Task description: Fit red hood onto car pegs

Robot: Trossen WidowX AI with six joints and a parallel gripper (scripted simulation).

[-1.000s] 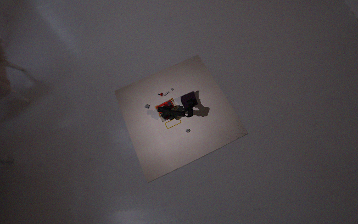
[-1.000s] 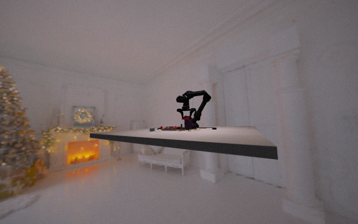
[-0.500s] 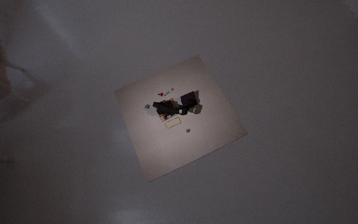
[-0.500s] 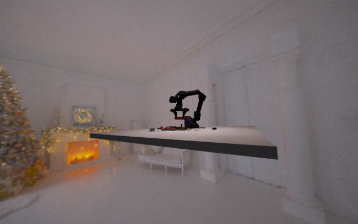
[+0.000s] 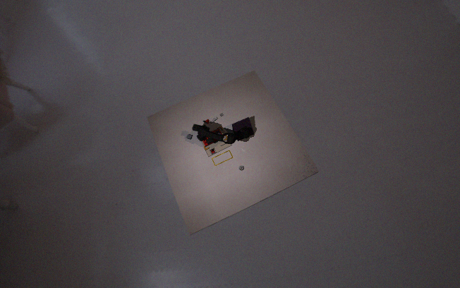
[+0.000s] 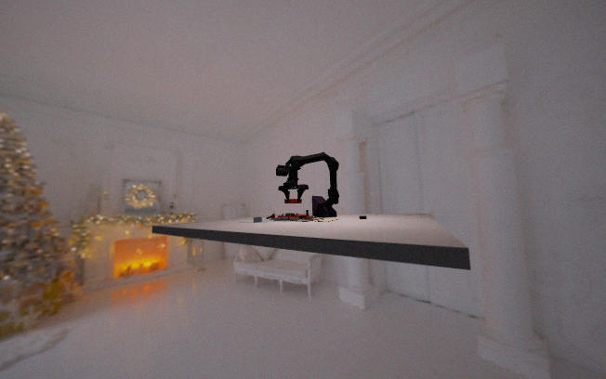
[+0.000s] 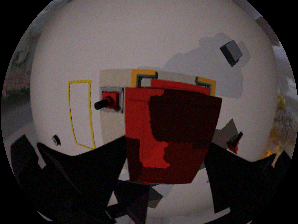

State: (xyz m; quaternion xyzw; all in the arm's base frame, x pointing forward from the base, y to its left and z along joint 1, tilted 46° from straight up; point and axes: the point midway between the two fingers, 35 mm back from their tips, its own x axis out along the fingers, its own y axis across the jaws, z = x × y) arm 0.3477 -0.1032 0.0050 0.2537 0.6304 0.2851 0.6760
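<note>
The red hood (image 6: 293,202) (image 7: 172,137) is held level between the fingers of my gripper (image 6: 293,198) (image 7: 168,142), which is shut on it. In the exterior view the hood hangs clear above the red chassis (image 6: 290,216) (image 5: 206,142) on the table. In the wrist view the hood covers most of the chassis; only a red end strip (image 7: 181,86) shows beyond it, between orange corner brackets of the jig. The engine block and pegs are hidden there. In the top view the arm covers the hood and part of the chassis.
A grey block (image 5: 189,136) (image 6: 257,219) (image 7: 231,53) stands past the chassis. A red-and-black fixture (image 7: 111,100) (image 5: 212,151) sits beside the chassis. A yellow outline (image 5: 224,162) (image 7: 69,107) and a small round part (image 5: 241,168) (image 7: 56,140) lie farther out. A small red part (image 5: 207,121) (image 7: 233,145) lies opposite.
</note>
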